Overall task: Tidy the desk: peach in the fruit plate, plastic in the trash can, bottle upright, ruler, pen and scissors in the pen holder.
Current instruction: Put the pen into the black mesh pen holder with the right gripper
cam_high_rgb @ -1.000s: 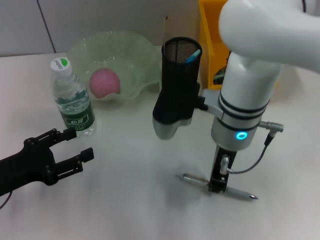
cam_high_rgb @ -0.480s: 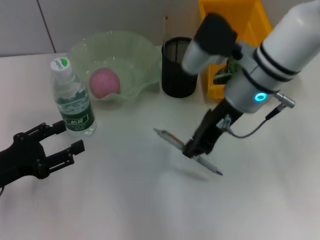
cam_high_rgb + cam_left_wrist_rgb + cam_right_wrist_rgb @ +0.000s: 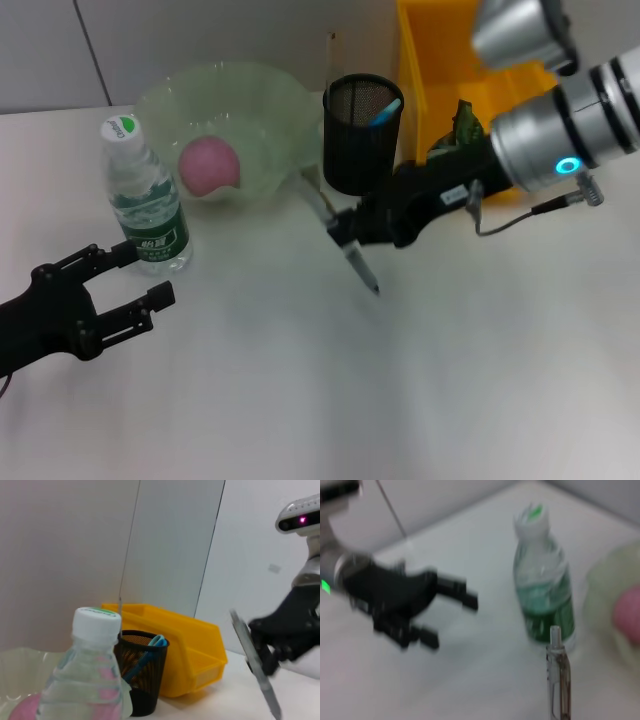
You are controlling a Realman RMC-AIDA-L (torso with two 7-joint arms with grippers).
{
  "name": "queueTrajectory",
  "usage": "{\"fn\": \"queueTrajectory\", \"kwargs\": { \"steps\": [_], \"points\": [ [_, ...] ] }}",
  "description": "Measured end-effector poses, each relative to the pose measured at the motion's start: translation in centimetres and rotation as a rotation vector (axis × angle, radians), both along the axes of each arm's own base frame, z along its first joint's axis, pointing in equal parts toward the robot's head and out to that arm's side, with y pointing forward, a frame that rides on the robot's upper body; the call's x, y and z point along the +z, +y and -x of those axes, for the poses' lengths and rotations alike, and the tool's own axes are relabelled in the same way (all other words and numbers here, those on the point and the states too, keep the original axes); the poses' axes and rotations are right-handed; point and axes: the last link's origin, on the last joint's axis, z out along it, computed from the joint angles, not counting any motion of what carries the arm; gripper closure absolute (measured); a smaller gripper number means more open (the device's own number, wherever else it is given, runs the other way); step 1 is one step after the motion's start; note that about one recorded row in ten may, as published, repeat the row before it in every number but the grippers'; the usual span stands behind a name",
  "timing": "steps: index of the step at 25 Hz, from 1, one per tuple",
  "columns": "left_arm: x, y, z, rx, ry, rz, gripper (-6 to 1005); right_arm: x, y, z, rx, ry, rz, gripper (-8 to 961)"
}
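— Right gripper [image 3: 352, 226] pinches a pen [image 3: 340, 235] mid-barrel, tilted in the air just beside the pen holder [image 3: 361, 133].
— How will it handle?
— Likely light, stiff and slick; the middle grip suits it. Left gripper [image 3: 128, 290] rests spread, near the bottle [image 3: 144, 200].

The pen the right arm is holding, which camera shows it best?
The head view: the whole pen shows, clamped in the right gripper beside the pen holder. The left wrist view shows it tilted and blurred; the right wrist view shows only one end.
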Motion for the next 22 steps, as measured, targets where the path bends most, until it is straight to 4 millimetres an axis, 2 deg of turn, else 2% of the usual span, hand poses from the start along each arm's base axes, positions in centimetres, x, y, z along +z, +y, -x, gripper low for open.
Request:
{"fn": "queueTrajectory", "kwargs": {
  "steps": [4,9,22],
  "points": [
    [-0.1,0.0,-0.1,-0.008,-0.001,0.005,223,1.4,0.1,-0.6,0.021,0.180,-0.107,839],
    [-0.1,-0.1,-0.5,-0.030,-0.013,0.010,223,2.1,0.6,-1.1,0.019,0.319,-0.203,839],
    [-0.2,-0.3,-0.9,-0.071,-0.014,0.007,223,3.0,2.2,-2.2,0.030,0.494,-0.456,839]
  ]
}}
